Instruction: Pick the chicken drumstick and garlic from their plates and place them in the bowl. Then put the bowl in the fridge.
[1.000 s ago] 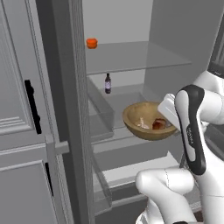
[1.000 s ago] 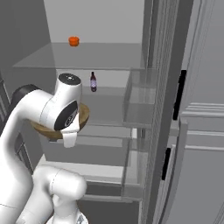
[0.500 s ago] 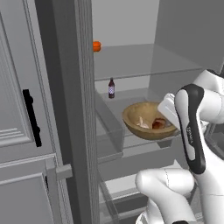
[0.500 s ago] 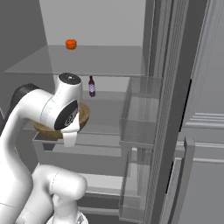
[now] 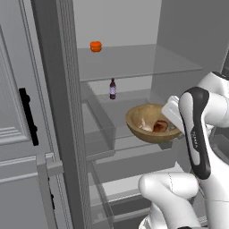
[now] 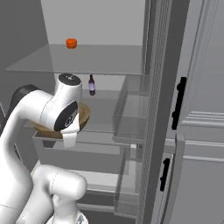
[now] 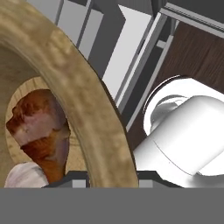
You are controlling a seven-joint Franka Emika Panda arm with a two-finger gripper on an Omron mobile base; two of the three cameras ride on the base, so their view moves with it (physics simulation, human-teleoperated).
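Observation:
My gripper (image 5: 173, 125) is shut on the right rim of the tan wooden bowl (image 5: 150, 134), holding it level in front of the fridge's middle glass shelf (image 5: 134, 107). In the bowl lie the reddish-brown chicken drumstick (image 5: 161, 126) and the pale garlic (image 5: 144, 123). The hand view looks along the bowl's rim (image 7: 87, 109), which passes between my gripper (image 7: 109, 177) fingers, with the drumstick (image 7: 39, 127) and garlic (image 7: 24, 178) inside. From the right, my arm covers most of the bowl (image 6: 83, 114). The fridge (image 5: 179, 44) stands open. The plates are out of view.
An orange item (image 5: 95, 46) sits on the upper glass shelf and a small dark bottle (image 5: 112, 88) at the back of the middle one. The open left door (image 5: 22, 112) and the right door's clear bins (image 6: 133, 113) flank the opening.
Both base views have shifted a little, so the base has moved in front of the fridge. The bowl stays in my gripper and sits at about the same height against the shelves.

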